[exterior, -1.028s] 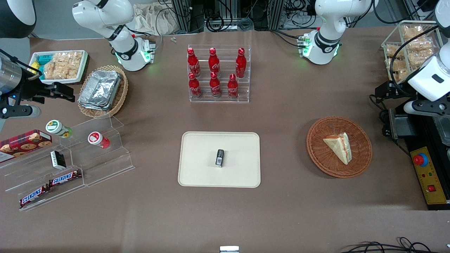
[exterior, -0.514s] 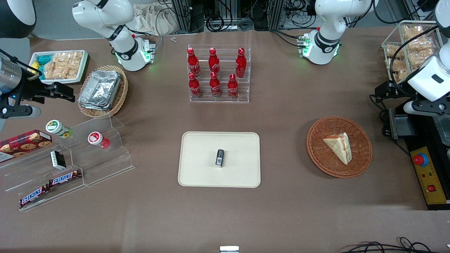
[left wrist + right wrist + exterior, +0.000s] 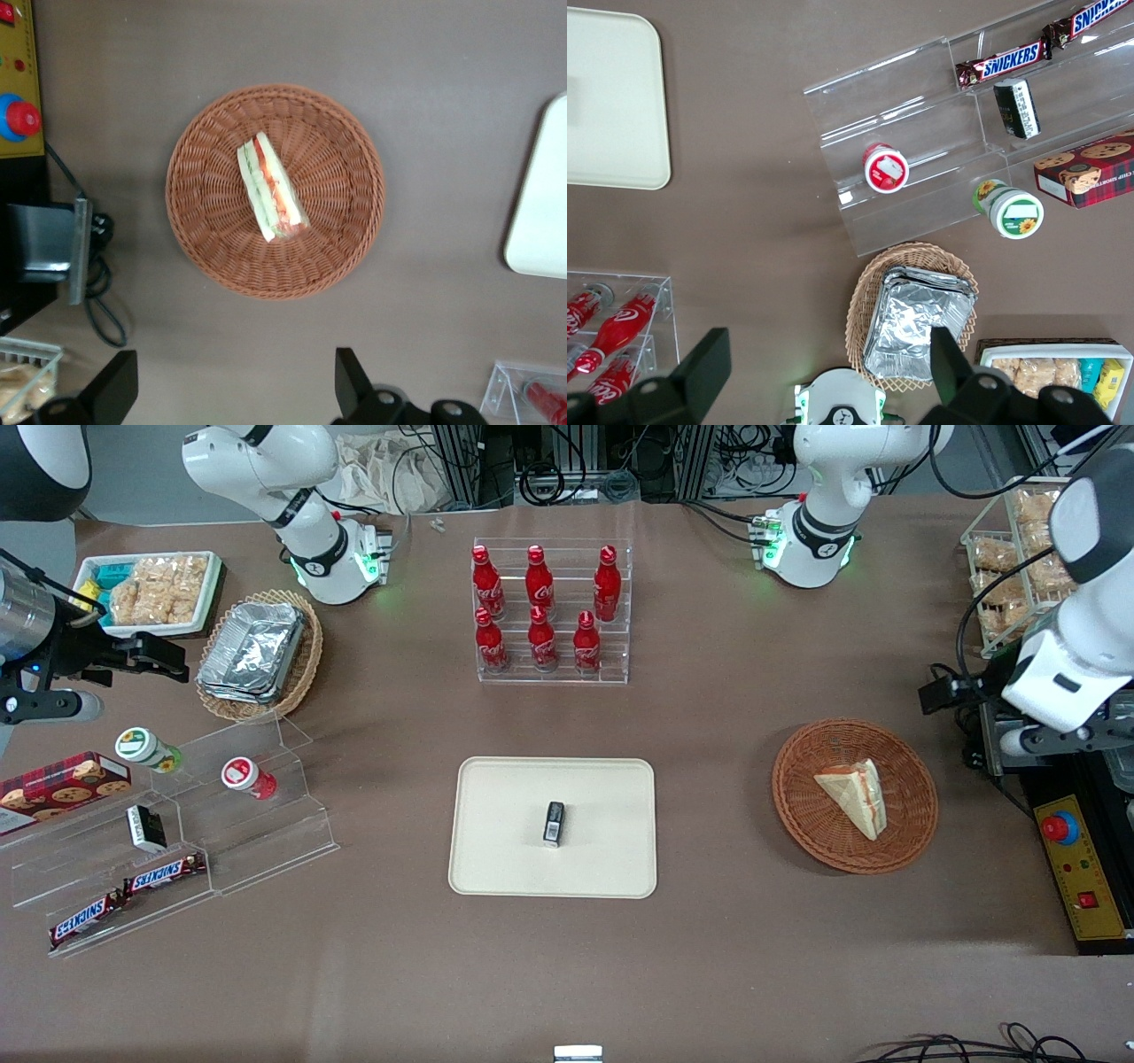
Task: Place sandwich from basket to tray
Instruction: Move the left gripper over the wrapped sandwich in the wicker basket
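The sandwich [image 3: 855,797], a pale wedge in clear wrap, lies in the round reddish-brown basket [image 3: 802,793]. In the left wrist view the sandwich [image 3: 270,188] shows its red and green filling, and the basket [image 3: 345,226] sits directly below the camera. My left gripper [image 3: 950,689] hangs high over the table, just off the basket's rim toward the working arm's end and farther from the front camera. The left gripper [image 3: 235,394] is open with only bare table between its fingers. The cream tray [image 3: 496,797] lies mid-table; its edge [image 3: 542,204] shows in the left wrist view.
A small black packet [image 3: 554,823] lies on the tray. A rack of red bottles [image 3: 549,615] stands farther from the front camera. A control box with a red button [image 3: 1060,828] sits beside the basket. An acrylic snack shelf [image 3: 204,815] and foil-container basket [image 3: 257,651] are toward the parked arm's end.
My left arm has swung down and inward toward the basket in the last half second. The sandwich, basket and tray have not moved.
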